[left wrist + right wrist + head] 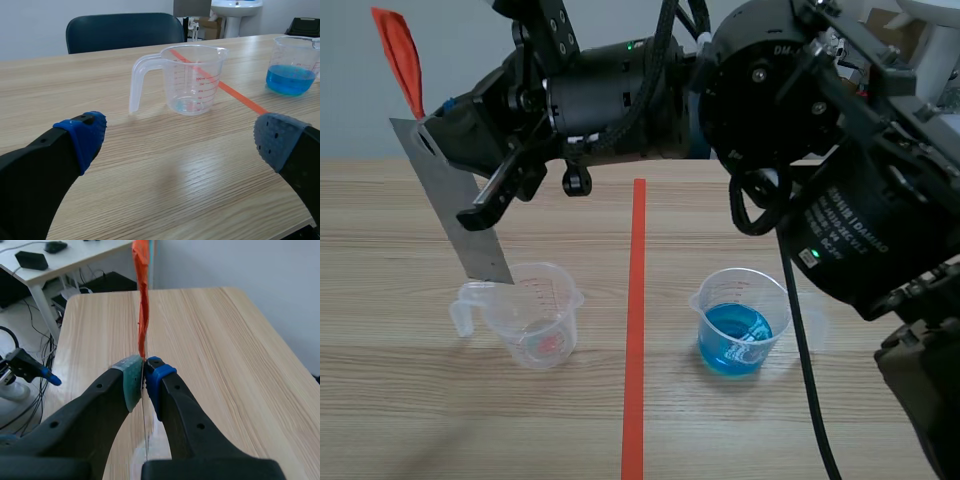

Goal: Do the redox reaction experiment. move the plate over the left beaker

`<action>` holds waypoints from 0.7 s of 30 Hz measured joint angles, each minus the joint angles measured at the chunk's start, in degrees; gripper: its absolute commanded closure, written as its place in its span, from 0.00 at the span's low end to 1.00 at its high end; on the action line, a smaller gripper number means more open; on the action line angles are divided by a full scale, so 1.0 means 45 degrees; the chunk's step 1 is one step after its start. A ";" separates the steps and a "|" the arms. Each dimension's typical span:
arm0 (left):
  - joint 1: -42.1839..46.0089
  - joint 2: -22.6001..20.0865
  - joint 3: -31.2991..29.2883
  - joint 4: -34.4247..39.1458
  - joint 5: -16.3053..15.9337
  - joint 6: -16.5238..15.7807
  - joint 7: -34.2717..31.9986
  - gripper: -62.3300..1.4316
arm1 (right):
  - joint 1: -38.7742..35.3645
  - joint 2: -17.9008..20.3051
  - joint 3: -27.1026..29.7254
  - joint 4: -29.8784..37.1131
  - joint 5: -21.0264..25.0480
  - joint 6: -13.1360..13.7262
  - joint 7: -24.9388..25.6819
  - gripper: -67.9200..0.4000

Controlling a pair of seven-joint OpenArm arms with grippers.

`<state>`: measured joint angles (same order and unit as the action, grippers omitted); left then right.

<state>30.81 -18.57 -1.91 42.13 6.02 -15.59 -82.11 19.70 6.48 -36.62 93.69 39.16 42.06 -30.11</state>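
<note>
**Plate held tilted at rim of left beaker**

The flat grey metal plate (455, 205) is held above the surface (420, 400), tilted, with its lower edge at the rim of the clear plastic handled beaker on the left (535, 320), on the handle side. Whether edge and rim touch cannot be told. The plate is gripped near its upper end by the right jaws, which are closed on it. In the right wrist view it is seen edge-on between the two pads (132, 382). The right arm (620, 95) is noted reaching across the orange-red tape line (636, 330).

Risks, as judged:
- The light beaker could be nudged or tipped if the lower corner catches the rim or handle as the plate is moved.
- The thin plate is pinched at one end only, so it could swing or slip between the pads.
- The plate appears to sit at the handle side of the mouth rather than centred, so if lowered it could land on the rim.

Plate appearance: dull grey, thin, rectangular, straight-edged, with a crumpled orange-red strip (400, 60) standing up from its top end.

A faint tinted residue is seen at the bottom of the left beaker. The left jaws are open and empty, low over the surface, facing that beaker. A second clear beaker holding blue liquid (740, 325) stands well apart, on the other side of the tape line.
</note>
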 measured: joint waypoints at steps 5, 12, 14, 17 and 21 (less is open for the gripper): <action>0.0000 0.0000 0.0000 0.0000 -0.0107 0.0005 -0.0005 0.00 | 0.0136 0.0005 0.0000 0.0000 0.0942 0.0000 -0.0112 0.99; 0.0000 0.0000 0.0000 0.0000 -0.0107 0.0005 0.0000 0.00 | 0.0199 0.0005 0.0005 0.0282 0.0971 -0.0204 -0.0724 0.99; 0.0000 0.0000 0.0000 0.0000 -0.0107 0.0005 -0.0005 0.00 | 0.0199 0.0005 0.0000 0.0627 0.0986 -0.0559 -0.0811 0.99; 0.0000 -0.0005 0.0000 0.0000 -0.0107 0.0005 -0.0005 0.00 | 0.0204 0.0005 0.0029 0.1054 0.0981 -0.1005 -0.0908 0.99; 0.0000 -0.0005 0.0000 0.0000 -0.0107 0.0005 -0.0005 0.00 | 0.0204 0.0005 0.0039 0.1438 0.0976 -0.1467 -0.1015 0.99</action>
<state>30.81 -18.59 -1.91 42.13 5.54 -15.57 -82.13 20.62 6.50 -36.45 100.16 43.55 35.46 -34.68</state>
